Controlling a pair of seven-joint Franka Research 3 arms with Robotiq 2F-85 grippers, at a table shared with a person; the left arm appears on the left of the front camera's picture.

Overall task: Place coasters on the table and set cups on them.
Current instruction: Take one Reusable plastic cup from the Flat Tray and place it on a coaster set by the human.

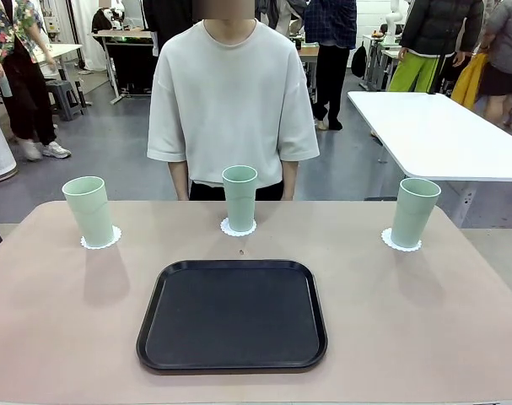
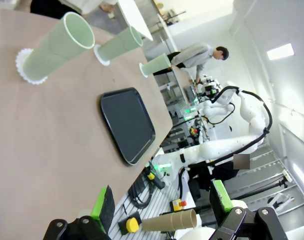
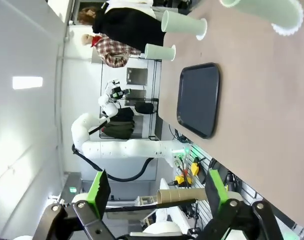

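Note:
Three mint-green cups stand upright on the beige table (image 1: 407, 321), each on a white scalloped coaster. In the front view the left cup (image 1: 91, 211) sits on its coaster (image 1: 100, 240), the middle cup (image 1: 239, 197) on the coaster (image 1: 238, 228), and the right cup (image 1: 415, 211) on the coaster (image 1: 401, 242). My left gripper (image 2: 162, 202) hangs open off the table's near edge, far from the cups (image 2: 56, 47). My right gripper (image 3: 157, 187) is open too, with the nearest cup (image 3: 262, 12) well away.
A black tray (image 1: 232, 314) lies in the middle of the table's near half. A person (image 1: 230, 101) stands at the far edge behind the middle cup. A white table (image 1: 441, 135) stands at the back right.

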